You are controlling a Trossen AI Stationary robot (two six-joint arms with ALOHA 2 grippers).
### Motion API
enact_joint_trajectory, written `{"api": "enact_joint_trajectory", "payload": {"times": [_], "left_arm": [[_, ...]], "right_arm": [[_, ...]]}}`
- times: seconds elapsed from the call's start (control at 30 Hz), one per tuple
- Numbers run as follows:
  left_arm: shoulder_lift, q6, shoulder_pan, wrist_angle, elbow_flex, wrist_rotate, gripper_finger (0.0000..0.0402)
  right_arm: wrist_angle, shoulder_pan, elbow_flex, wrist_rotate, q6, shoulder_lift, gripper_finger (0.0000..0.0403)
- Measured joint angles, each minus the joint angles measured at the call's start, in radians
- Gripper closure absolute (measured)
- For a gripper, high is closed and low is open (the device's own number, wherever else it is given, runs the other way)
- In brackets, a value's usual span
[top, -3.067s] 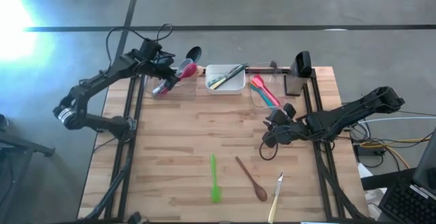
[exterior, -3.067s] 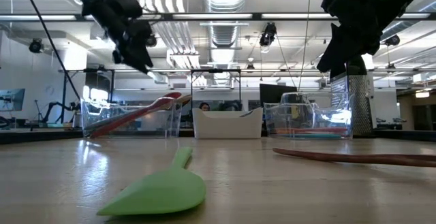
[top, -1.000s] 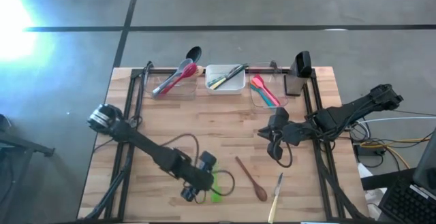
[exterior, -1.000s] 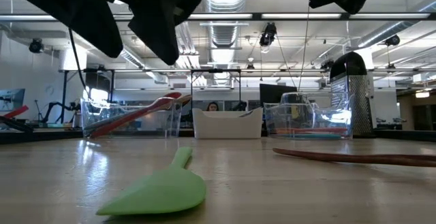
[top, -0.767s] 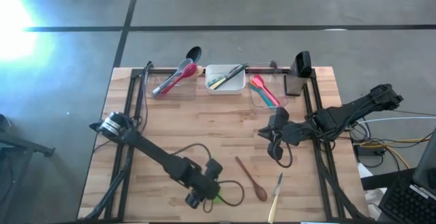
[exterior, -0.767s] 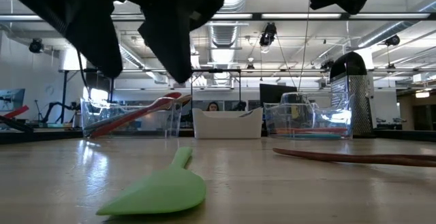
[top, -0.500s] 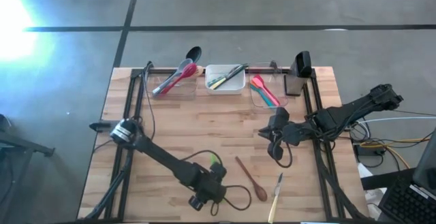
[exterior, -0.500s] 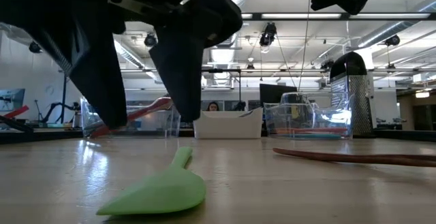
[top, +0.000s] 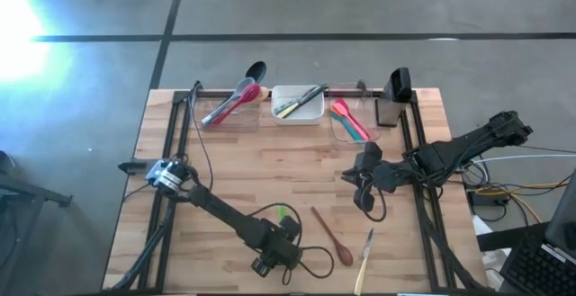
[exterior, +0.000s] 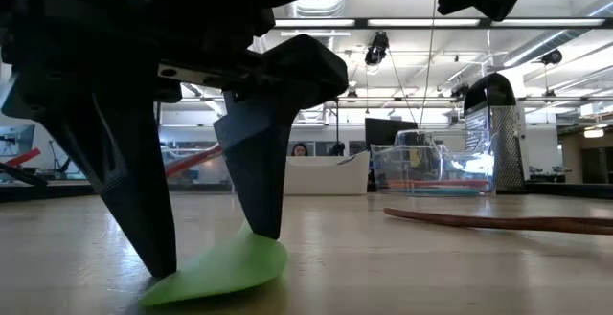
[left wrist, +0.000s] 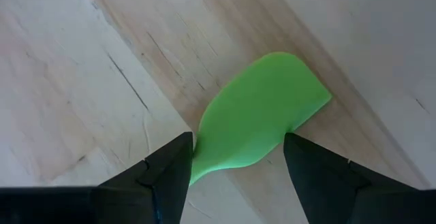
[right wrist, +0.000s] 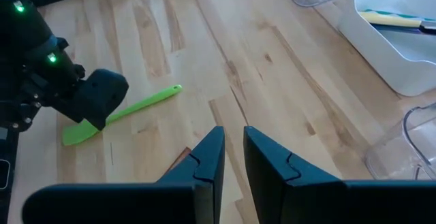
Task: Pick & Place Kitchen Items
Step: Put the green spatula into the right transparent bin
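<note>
This is a robotics lab in a big industrial hall. The low view shows exposed ceiling ducts, long strip lights, monitors and desks behind the wooden table. The floor is bare grey concrete, and cables lie beside the table.

From above, the left gripper hides the green spatula's blade near the table's front edge.
</note>
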Motion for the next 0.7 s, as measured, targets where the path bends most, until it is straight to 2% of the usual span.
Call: {"api": "enact_joint_trajectory", "payload": {"times": [0.3,0.7], "left_arm": [[0.021,0.017,0.005,0.024,0.0,0.058,0.017],[0.024,0.084,0.014,0.074,-0.006,0.079,0.017]], "right_arm": [[0.001,0.0,-0.001,0.0,-0.004,0.0,0.0355],[0.001,0.0,-0.007,0.001,-0.008,0.0,0.0355]]}}
